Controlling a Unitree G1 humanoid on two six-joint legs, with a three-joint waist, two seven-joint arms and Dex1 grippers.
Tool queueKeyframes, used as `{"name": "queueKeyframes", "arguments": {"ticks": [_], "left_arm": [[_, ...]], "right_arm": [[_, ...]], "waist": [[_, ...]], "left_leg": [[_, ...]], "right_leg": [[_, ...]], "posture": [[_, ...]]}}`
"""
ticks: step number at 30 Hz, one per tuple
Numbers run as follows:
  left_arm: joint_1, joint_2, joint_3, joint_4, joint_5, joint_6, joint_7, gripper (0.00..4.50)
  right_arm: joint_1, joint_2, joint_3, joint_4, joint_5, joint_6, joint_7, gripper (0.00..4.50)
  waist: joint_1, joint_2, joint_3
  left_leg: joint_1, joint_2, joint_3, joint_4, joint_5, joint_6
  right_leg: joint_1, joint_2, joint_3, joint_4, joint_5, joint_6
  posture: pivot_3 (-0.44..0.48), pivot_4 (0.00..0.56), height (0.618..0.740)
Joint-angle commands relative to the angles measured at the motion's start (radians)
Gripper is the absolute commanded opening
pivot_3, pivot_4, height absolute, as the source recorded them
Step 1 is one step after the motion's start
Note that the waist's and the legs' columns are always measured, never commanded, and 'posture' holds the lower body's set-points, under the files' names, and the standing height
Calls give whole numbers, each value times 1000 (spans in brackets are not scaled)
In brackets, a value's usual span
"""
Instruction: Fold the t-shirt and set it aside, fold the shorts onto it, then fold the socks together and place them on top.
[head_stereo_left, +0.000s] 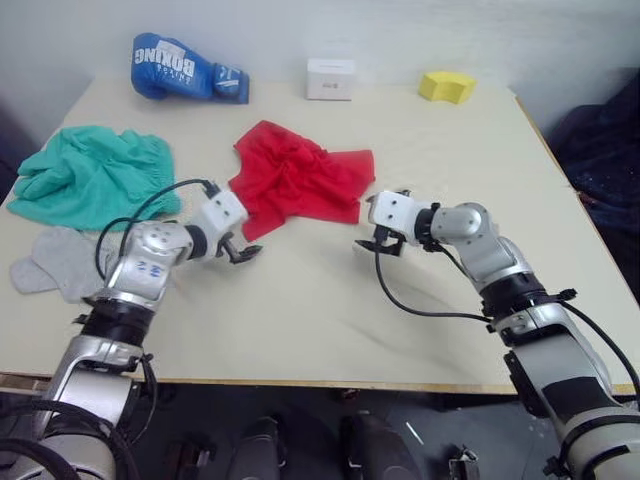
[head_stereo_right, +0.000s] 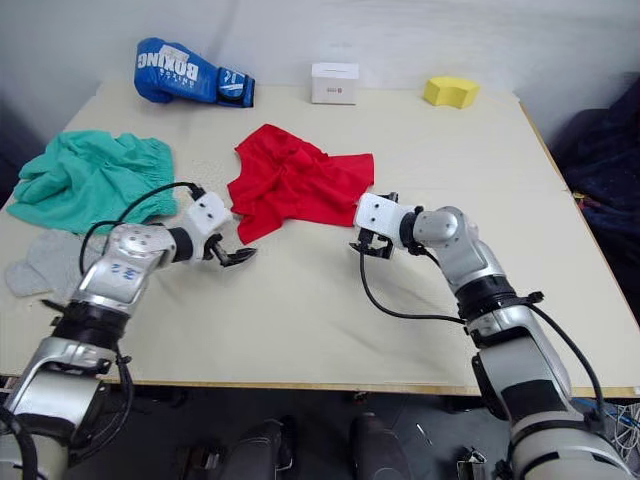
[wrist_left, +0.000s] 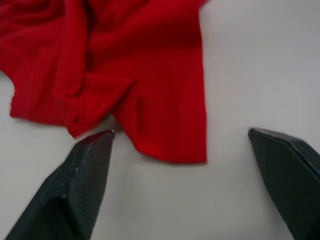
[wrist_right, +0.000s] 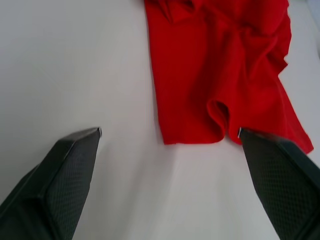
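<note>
Both grippers, left (head_stereo_left: 243, 252) and right (head_stereo_left: 379, 243), gape beside crumpled t-shirt (head_stereo_left: 295, 180).

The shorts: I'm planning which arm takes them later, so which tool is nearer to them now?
Left. The left tool sits just off the shorts' near corner, by the t-shirt. The right tool lies beyond the t-shirt, much farther away.
</note>
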Motion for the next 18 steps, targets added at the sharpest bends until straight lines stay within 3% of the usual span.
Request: {"name": "queueKeyframes", "arguments": {"ticks": [1,9,16,18], "left_arm": [[-97,-50,-47,207,102,-71,64,4500],[-286,-114,-88,625,224,-221,218,4500],[-347,-107,-98,771,287,-294,336,4500],[-345,-108,-84,790,283,-294,343,4105]], "right_arm": [[-27,16,-23,7,1,-7,-23,4473],[-36,22,-25,22,-25,-15,-71,4473],[-44,49,-18,37,-46,-4,-132,4473],[-51,61,-15,50,-58,2,-156,4500]], "waist": [[7,0,0],[16,0,0],[-8,0,0],[-11,0,0]], "left_leg": [[0,0,0,0,0,0],[1,-1,1,3,0,2],[3,0,2,2,0,1],[3,0,3,2,0,1]], "right_leg": [[0,0,0,0,0,0],[0,-1,1,3,1,2],[0,0,2,6,1,2],[-1,1,3,7,1,2]], "posture": [[0,150,740],[0,150,740],[0,150,740],[0,150,740]]}}
